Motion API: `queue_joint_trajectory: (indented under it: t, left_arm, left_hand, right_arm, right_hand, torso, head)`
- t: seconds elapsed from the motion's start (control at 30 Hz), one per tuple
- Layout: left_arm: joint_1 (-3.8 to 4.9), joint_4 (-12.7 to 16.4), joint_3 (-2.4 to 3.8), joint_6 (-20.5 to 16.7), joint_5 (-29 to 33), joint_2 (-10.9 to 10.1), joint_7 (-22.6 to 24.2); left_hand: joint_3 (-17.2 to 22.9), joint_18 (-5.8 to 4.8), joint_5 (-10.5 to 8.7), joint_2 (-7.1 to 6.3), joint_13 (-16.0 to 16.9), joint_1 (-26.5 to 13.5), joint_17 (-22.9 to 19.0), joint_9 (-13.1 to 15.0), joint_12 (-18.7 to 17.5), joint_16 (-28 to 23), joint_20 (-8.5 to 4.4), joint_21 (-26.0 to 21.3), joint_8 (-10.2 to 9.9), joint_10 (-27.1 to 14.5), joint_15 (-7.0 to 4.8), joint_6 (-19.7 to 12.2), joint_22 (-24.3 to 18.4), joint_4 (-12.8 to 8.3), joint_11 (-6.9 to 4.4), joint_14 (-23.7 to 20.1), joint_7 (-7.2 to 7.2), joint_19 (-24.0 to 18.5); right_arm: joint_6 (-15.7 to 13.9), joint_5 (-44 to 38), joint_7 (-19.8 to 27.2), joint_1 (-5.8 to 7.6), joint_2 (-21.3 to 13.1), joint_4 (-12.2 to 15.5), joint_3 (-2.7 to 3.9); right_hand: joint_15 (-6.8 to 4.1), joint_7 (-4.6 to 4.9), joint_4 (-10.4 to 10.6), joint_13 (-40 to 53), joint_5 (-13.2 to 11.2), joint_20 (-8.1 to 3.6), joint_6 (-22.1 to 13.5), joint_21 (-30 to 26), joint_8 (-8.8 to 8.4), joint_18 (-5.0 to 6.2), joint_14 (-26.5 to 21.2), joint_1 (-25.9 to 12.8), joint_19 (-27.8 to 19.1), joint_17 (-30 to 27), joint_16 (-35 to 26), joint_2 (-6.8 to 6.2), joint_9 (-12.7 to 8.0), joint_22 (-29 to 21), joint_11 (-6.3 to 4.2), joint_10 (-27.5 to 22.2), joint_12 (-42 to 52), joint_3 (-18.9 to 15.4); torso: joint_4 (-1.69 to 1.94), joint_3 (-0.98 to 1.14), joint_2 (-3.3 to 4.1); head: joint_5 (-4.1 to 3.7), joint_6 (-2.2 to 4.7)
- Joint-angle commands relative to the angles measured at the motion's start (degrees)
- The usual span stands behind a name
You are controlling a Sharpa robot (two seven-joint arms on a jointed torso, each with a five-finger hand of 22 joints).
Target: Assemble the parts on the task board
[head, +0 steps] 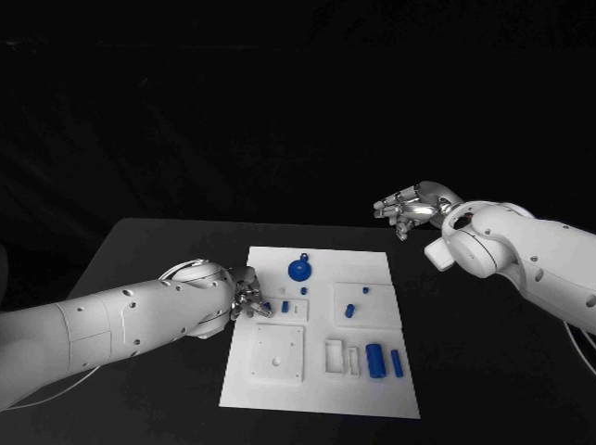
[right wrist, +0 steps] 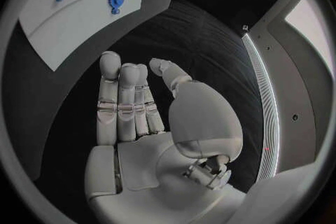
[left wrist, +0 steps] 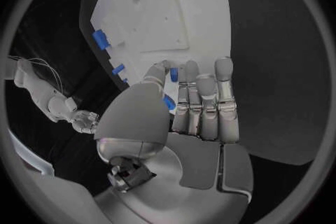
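Fingers (left wrist: pixel 199 98) of left hand (head: pixel 245 295) half-hide a blue part (left wrist: pixel 173 74) — seemingly pinched.

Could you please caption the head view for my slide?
Left hand reaches onto the task board among blue parts; right hand hovers apart.

White task board (head: pixel 378 389) — blue parts (head: pixel 374 358) — black table (head: pixel 151 250).

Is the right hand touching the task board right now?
Apart. In the head view the right hand hangs beyond the task board at its far right corner, with black table plainly between them.
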Motion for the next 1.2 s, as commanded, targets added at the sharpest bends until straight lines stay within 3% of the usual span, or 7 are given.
queue_joint_trajectory:
  t: [0.03,0.27,0.37,0.57,0.97,1.2]
  left_arm:
    - [-0.16,0.4,0.01,-0.9,1.4,-0.2,0.9]
    - [-0.15,0.8,0.14,-0.8,2.4,-0.5,1.5]
    - [-0.15,0.8,0.18,-0.7,2.9,-0.7,1.8]
    - [-0.15,1.0,0.23,-1.0,3.9,-0.9,2.3]
    - [-0.15,1.0,0.31,-1.2,5.4,-1.1,3.0]
    - [-0.15,1.0,0.33,-0.8,6.3,-1.2,3.7]
  left_hand:
    - [0.0,0.51,0.43,0.29,-0.1,0.1,-0.1,-0.5,0.2,0.1,0.29,-0.2,0.3,-0.6,-0.02,-0.5,1.0,0.4,-0.06,-0.4,-0.01,0.0]
    - [0.5,0.51,0.65,0.85,-0.2,0.7,-0.1,-0.7,0.1,-0.1,0.34,-0.4,0.2,-0.8,0.04,-0.8,1.0,0.3,0.02,-0.6,0.07,-0.1]
    - [1.7,0.53,2.33,2.14,-0.4,1.8,-0.2,-0.8,-0.3,-0.2,0.40,-0.6,0.0,-1.1,0.12,-1.2,1.0,-0.4,0.13,-0.9,0.13,-0.2]
    - [3.8,0.65,4.04,3.24,-0.6,2.0,-0.3,-0.7,-0.6,-0.2,0.53,-0.9,0.3,-1.3,0.23,-1.9,1.0,-1.8,0.23,-1.1,0.25,-0.2]
    - [6.6,0.79,4.38,4.36,-0.8,0.6,-0.5,0.0,-0.6,-0.1,0.69,-1.3,1.3,-1.6,0.36,-3.0,1.1,-4.8,0.36,-1.4,0.41,-0.3]
    - [8.5,0.82,5.34,5.92,-1.0,1.2,-0.7,0.3,-0.8,0.0,0.76,-1.5,1.8,-1.9,0.46,-3.8,1.1,-6.8,0.52,-1.8,0.75,-0.5]
  right_arm:
    - [0.4,0.0,0.6,-0.07,0.0,0.0,0.04]
    - [0.5,0.0,0.6,-0.18,0.0,-0.1,0.04]
    - [0.6,0.0,0.5,-0.22,0.0,-0.1,0.04]
    - [0.7,0.0,0.5,-0.29,0.0,-0.1,0.04]
    - [0.9,0.0,0.5,-0.36,0.1,-0.2,0.04]
    - [1.1,0.0,0.4,-0.39,0.1,-0.3,0.04]
  right_hand:
    - [-0.11,0.05,0.1,-0.1,-0.1,0.02,0.2,-0.1,0.10,0.77,0.2,0.3,-0.2,-0.1,-0.2,-0.22,0.0,0.0,-0.44,-0.1,-0.2,0.3]
    - [-0.11,0.05,0.1,-0.1,-0.1,0.02,0.2,-0.1,0.10,0.77,0.2,0.3,-0.2,-0.1,-0.2,-0.22,0.0,0.0,-0.44,-0.1,-0.2,0.3]
    - [-0.12,0.06,0.1,-0.1,-0.1,0.02,0.2,0.0,0.10,0.78,0.2,0.2,-0.2,-0.1,-0.2,-0.21,0.0,0.0,-0.44,-0.1,-0.2,0.5]
    - [-0.12,0.06,0.1,-0.1,-0.1,0.02,0.2,0.0,0.10,0.78,0.2,0.2,-0.2,-0.1,-0.2,-0.21,0.0,0.0,-0.44,-0.1,-0.2,0.5]
    - [-0.12,0.06,-0.1,-0.1,0.0,0.01,0.2,0.1,0.10,0.77,0.2,0.3,-0.3,-0.1,-0.2,-0.18,0.0,0.1,-0.44,-0.1,-0.2,0.7]
    - [-0.13,0.07,-0.1,-0.1,0.0,0.01,0.2,0.1,0.10,0.78,0.2,0.3,-0.3,-0.1,-0.1,-0.13,0.0,0.1,-0.44,-0.1,-0.2,0.9]
  torso:
    - [0.03,-0.02,-0.05]
    - [-0.01,-0.01,-0.01]
    - [0.00,0.01,-0.02]
    - [-0.01,0.01,-0.03]
    - [0.00,0.00,-0.01]
    - [-0.03,0.00,-0.02]
  head:
    - [0.01,-0.02]
    - [0.06,-0.09]
    - [0.05,-0.12]
    - [0.09,-0.08]
    - [0.11,-0.10]
    - [0.14,-0.20]
